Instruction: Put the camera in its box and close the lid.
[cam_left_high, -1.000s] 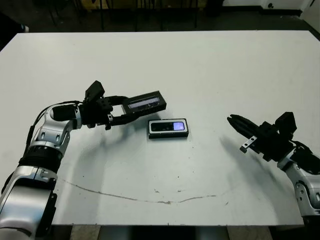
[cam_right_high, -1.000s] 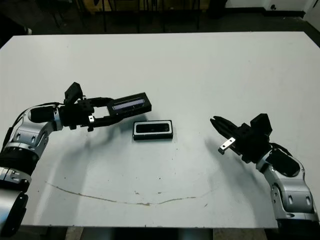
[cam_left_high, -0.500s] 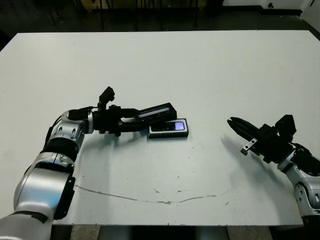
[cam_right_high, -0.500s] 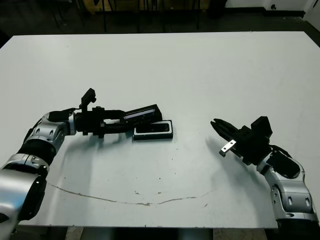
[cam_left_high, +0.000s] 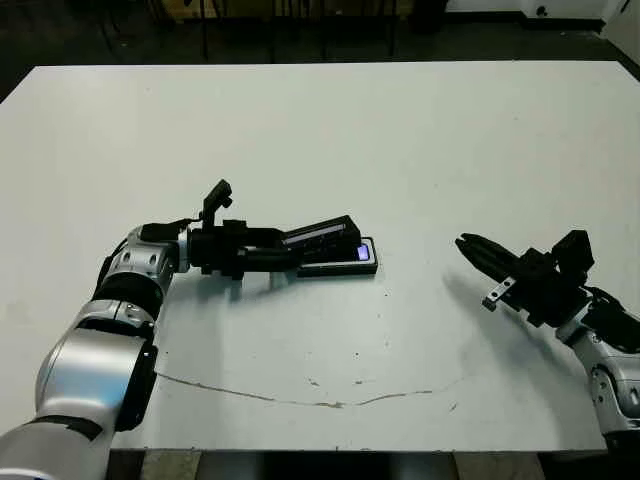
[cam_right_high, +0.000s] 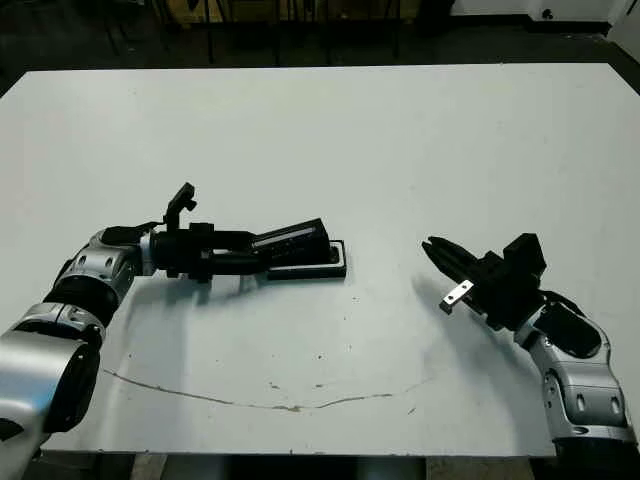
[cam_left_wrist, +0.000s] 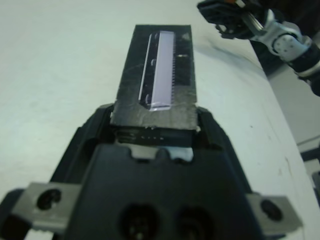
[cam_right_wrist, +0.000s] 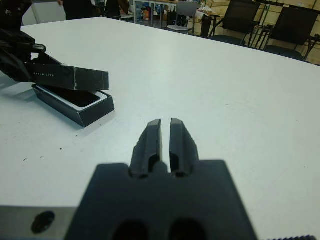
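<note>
Now the left gripper (cam_left_high: 290, 256) is reaching low across the white table (cam_left_high: 420, 140) from the robot's left, its fingers clamped on one short end of the lid (cam_left_high: 322, 236), as the left wrist view shows with the fingers (cam_left_wrist: 87, 135) pressing either side of that end. That lid, black with a pale glossy strip along its top, is hanging tilted over the box (cam_right_high: 318, 268), its held end low and its far end raised, so it is covering most of the box from the left side without lying flat on it. In the right wrist view the lid (cam_right_wrist: 70, 76) is sitting at a slant above the open box (cam_right_wrist: 82, 107), whose white lining is showing along the near rim. Inside, the camera (cam_left_high: 358, 252) is lying in the box, with only its dark glossy end peeking out past the lid's raised end. Over on the right, the right gripper (cam_right_high: 437, 247) is hovering above bare table, well apart from the box, pointing toward it, its two black fingers (cam_right_wrist: 152, 137) pressed nearly together and holding nothing.
</note>
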